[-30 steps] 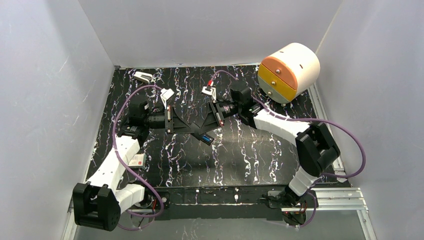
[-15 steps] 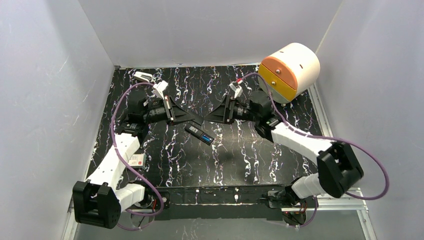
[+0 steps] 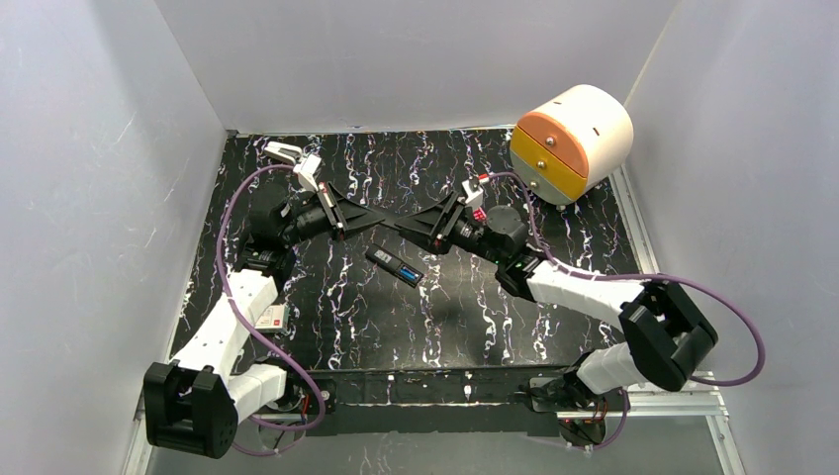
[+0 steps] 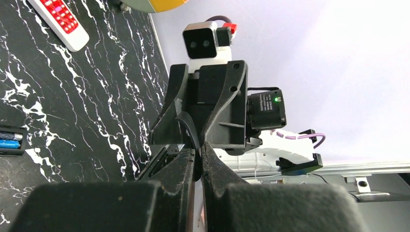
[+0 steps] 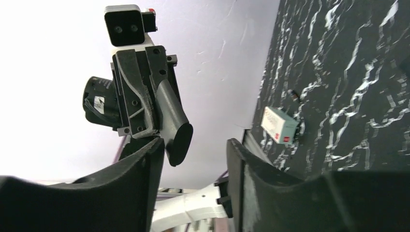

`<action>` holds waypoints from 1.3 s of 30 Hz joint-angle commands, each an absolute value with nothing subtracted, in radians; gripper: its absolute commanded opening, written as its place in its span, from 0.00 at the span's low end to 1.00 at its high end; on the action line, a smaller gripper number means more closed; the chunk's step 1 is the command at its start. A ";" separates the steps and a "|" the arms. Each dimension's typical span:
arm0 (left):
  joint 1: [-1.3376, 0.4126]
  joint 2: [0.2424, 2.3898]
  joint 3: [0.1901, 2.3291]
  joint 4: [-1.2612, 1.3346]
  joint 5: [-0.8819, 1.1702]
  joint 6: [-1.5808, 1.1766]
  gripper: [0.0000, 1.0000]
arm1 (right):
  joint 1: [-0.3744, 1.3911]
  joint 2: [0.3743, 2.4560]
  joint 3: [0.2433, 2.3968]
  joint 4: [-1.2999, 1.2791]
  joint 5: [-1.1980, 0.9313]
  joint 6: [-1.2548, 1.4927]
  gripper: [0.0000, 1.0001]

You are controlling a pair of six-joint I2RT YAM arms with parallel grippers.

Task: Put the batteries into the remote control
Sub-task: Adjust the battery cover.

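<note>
A black remote point(image 3: 395, 267) lies open on the table with a blue battery point(image 3: 410, 272) in its compartment. In the left wrist view, black and blue batteries point(image 4: 9, 140) show at the left edge. No green one is visible. My left gripper point(image 3: 389, 220) point(image 4: 198, 152) is shut on a thin curved black cover point(image 4: 189, 133), held above the remote. My right gripper point(image 3: 408, 224) point(image 5: 196, 145) is open and faces the left one tip to tip. The cover's rounded end point(image 5: 179, 137) sits between its fingers, close to one finger point(image 5: 152, 150).
An orange, yellow and white drawer unit point(image 3: 572, 139) stands at the back right. A white remote with red buttons point(image 4: 60, 19) lies near it. A small white box point(image 3: 269, 317) point(image 5: 278, 125) lies at the left. A white object point(image 3: 282, 151) lies at the back left.
Both grippers have risen from the black remote, drawn apart, then come together tip to tip above it. The right gripper's fingers now stand either side of the cover held by the left.
</note>
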State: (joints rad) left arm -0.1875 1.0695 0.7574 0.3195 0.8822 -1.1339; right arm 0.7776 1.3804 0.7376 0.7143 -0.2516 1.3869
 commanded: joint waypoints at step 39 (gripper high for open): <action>-0.187 1.133 0.886 -0.252 0.608 -0.691 0.98 | 0.812 1.336 0.609 0.669 -0.005 1.413 0.01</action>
State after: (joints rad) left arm -0.1921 1.0756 0.7700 0.1528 0.8196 -0.9836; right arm 0.8135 1.3888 0.6586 0.8070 -0.0944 1.4887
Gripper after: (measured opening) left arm 0.982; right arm 0.205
